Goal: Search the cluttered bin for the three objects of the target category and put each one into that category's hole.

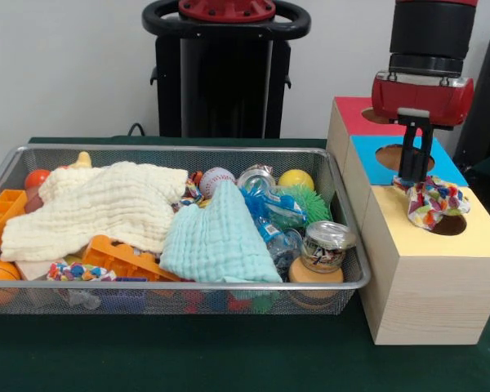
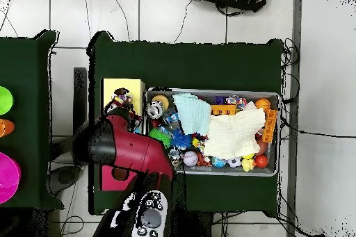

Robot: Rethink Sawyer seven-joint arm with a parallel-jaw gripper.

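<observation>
Dark green cloth covers the tabletop (image 1: 229, 359), and a pale wall is seen behind the black pedestal at the upper centre of the front view. At the left and centre sits the cluttered bin (image 1: 347, 282), a shallow silver wire-mesh basket with a metal rim. It is heaped with a cream waffle-weave cloth (image 1: 98, 208), a pale blue cloth (image 1: 216, 241), orange plastic blocks (image 1: 126, 260), a spiky green ball (image 1: 302, 204), a baseball (image 1: 216, 180), a glass jar (image 1: 325, 249) and crinkly clear wrappers. One knotted rope bundle (image 1: 82, 272) lies at the basket's lower-left edge.

At the right of the frame three pale wooden boxes stand in a row, topped red, blue and yellow. Another multicoloured rope bundle (image 1: 429, 200) is grasped by the black fingers (image 1: 414, 175), just in front of the round hole (image 1: 396, 155) in the blue panel and above the yellow box (image 1: 433, 269).
</observation>
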